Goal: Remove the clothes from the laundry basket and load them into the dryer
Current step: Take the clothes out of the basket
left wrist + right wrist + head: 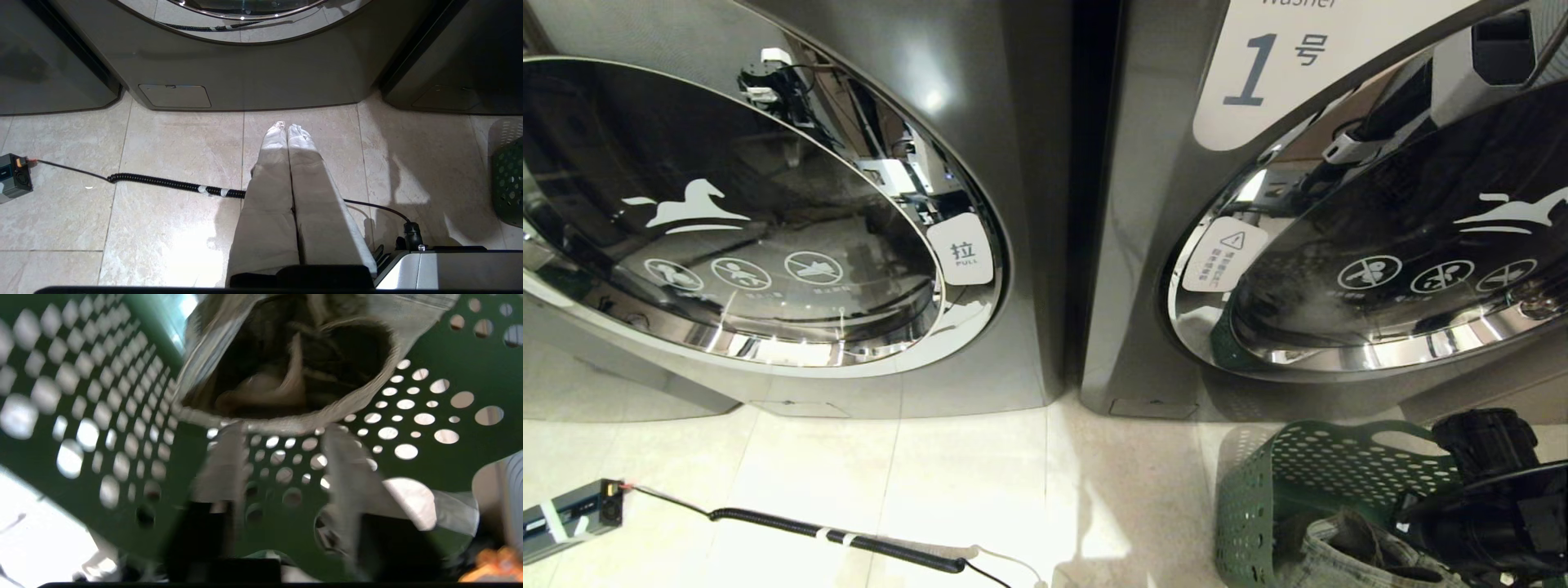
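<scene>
Denim clothes [1347, 555] lay bunched inside the green laundry basket [1307, 482], on the tiled floor [849, 482] just in front of the machine marked 1 [1143, 269]. Right gripper [282, 457] reached down into that basket, fingers [222, 457] spread apart with the perforated wall showing between them, tips just short of the garment's open waistband; nothing grasped. Left gripper [288, 134] hung parked above the floor, its cloth-wrapped fingers pressed together, empty. Beneath it ran a coiled black cable [171, 183] to a small box [14, 177]. Two dark grey front-loaders with chrome-rimmed round doors and white horse logos filled the head view, left one [768, 212] bearing a PULL tag, both doors closed.
</scene>
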You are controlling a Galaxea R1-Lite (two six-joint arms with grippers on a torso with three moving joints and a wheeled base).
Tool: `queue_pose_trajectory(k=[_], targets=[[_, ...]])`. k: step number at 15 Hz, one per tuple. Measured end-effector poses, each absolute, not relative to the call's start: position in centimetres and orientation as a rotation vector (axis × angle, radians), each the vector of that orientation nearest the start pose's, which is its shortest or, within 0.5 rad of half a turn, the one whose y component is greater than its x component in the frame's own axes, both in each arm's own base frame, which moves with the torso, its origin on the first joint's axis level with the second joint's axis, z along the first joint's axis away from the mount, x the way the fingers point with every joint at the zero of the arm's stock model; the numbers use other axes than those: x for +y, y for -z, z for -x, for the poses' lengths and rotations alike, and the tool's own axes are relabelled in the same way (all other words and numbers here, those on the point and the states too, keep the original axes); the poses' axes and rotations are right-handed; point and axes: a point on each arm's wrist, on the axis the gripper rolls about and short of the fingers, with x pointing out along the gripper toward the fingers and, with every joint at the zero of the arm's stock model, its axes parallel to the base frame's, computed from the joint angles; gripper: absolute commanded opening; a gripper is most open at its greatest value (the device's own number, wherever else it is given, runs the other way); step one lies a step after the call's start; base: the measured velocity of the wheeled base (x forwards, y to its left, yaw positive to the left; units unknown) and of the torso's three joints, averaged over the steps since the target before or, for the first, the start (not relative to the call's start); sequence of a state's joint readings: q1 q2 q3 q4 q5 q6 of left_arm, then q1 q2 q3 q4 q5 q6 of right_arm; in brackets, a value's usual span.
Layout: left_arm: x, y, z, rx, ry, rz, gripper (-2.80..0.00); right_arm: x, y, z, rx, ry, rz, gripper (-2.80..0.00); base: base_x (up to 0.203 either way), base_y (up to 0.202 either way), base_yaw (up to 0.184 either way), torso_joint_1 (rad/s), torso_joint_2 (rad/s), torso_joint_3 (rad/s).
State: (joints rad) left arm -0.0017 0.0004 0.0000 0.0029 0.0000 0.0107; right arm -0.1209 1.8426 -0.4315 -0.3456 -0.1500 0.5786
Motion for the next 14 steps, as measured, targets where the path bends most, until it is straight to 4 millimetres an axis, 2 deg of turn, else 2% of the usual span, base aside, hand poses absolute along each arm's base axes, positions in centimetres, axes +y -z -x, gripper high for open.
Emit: queue_pose_trajectory(k=[4,7,14], targets=[[0.0,-7.5,2.3,0.004,0.002,-0.01,-2.8,-5.9,-2.5,-25.4,0.963,0.64,-0.607,0.0,0.0,0.0,0.0,0.0,0.0,0.0],[0.0,-7.5,2.3,0.004,0.002,-0.01,-2.8,-7.9,-1.0,-26.0,1.0,0.663,-0.655,0.0,0.0,0.0,0.0,0.0,0.0,0.0],[0.0,-7.5,2.3,0.004,0.002,-0.01,-2.8,-9.3,1.8,-26.3,1.086,0.733,-0.737,0.0,0.0,0.0,0.0,0.0,0.0,0.0]])
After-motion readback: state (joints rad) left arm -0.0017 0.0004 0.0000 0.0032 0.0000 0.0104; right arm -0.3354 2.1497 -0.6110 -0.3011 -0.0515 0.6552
